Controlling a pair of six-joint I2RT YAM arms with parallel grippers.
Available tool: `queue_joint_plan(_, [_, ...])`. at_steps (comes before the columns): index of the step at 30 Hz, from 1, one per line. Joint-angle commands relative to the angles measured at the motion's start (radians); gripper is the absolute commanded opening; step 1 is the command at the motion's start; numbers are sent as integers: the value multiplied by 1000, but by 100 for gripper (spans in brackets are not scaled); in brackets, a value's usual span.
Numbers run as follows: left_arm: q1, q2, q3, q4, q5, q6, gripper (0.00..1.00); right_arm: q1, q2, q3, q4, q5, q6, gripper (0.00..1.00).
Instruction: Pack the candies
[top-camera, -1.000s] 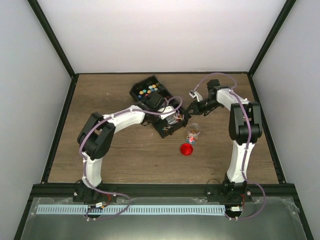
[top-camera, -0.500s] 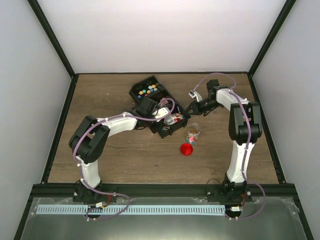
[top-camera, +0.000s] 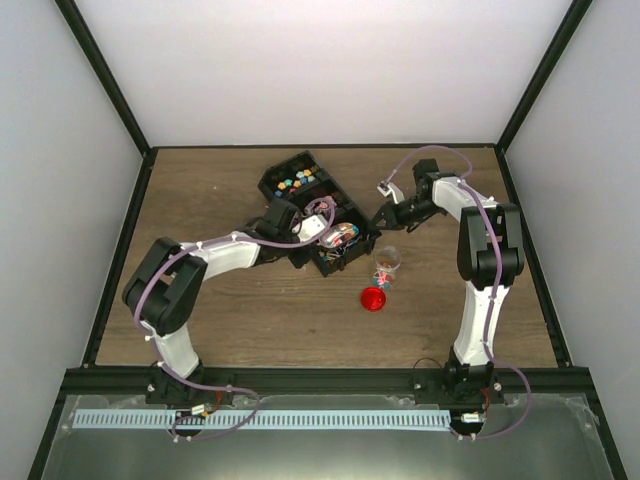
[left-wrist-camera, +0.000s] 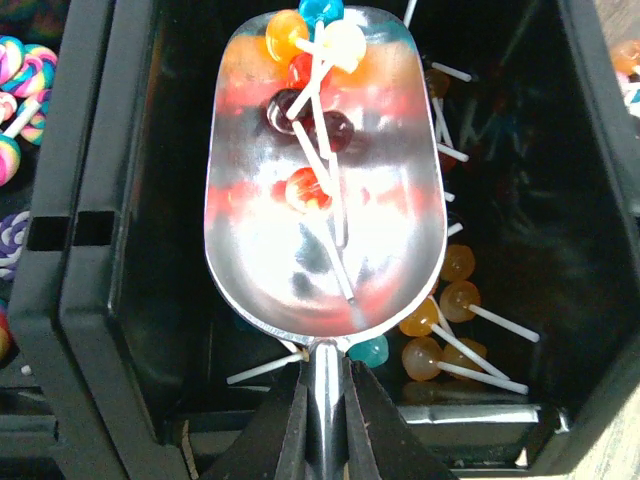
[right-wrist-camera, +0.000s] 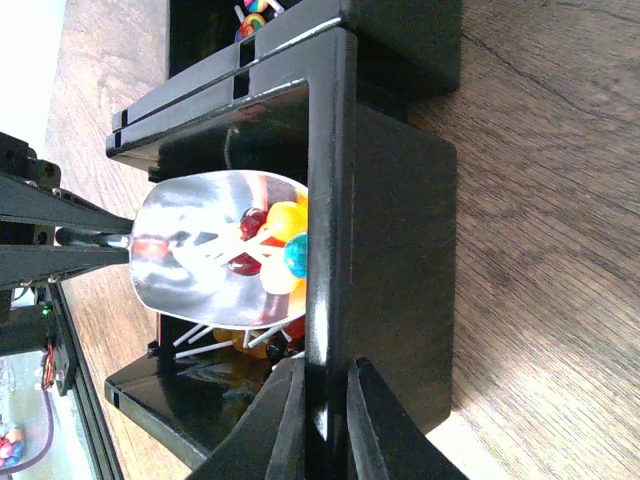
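**Candies lifted in the scoop above the bin, jar waiting to the right**

Candies (left-wrist-camera: 300, 110), small round lollipops on white sticks in orange, red, dark red, yellow and blue, lay piled at the far end of the metal scoop (left-wrist-camera: 320, 260). More of them were loose on the floor of the compartment beneath it. The left claw (left-wrist-camera: 325, 415) was clamped on the scoop's narrow handle. It held the bowl roughly level above the black bin (left-wrist-camera: 100, 250), probably so the load would not slide out.

The right claw (right-wrist-camera: 320, 400) was closed on the bin's right-hand wall, one finger inside and one outside. This was most likely to pin the light plastic bin to the worktop (top-camera: 250, 320) while the scoop worked in it.

Neighbouring compartments held other sweets, with swirled lollipops at the left edge of the left wrist view.

A small clear jar (top-camera: 387, 262) stood just right of the bin's near corner and seemed to hold a few sweets already. Its red lid (top-camera: 373, 298) lay nearer, close beside the jar, leaving its mouth free for pouring.

No brand, label or writing could be read on the bin, scoop, jar or lid in any view.
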Motion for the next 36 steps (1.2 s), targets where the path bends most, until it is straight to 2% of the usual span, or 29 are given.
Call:
queue_joint_plan(1, [9,-46,-24,94,59,-5,4,13,7,30,-12,1,-45,1])
queue_joint_plan(3, [13,-57,-24,101,74,-19,4,13,3,27,-12,3,-46,4])
queue_joint_plan(10, [15,-123,-16,81,85,-5,4,13,-4,41,-14,1,-39,26])
queue_joint_plan(17, [15,-182,57,-113,79,82,4,4,-20,96,-43,-7,-43,62])
queue_joint_plan(22, [14,-235,117,-289,106,178,4,-7,-19,170,-70,-39,-48,79])
queue_joint_plan(27, [11,-262,209,-500,130,308,4,-26,-54,171,-94,-55,-64,82])
queue_joint_plan(33, [-20,-267,298,-647,113,357,4,-75,-120,80,-125,-58,-116,82])
queue_joint_plan(36, [-52,-257,337,-692,93,356,4,-103,-144,42,-125,-62,-128,86])
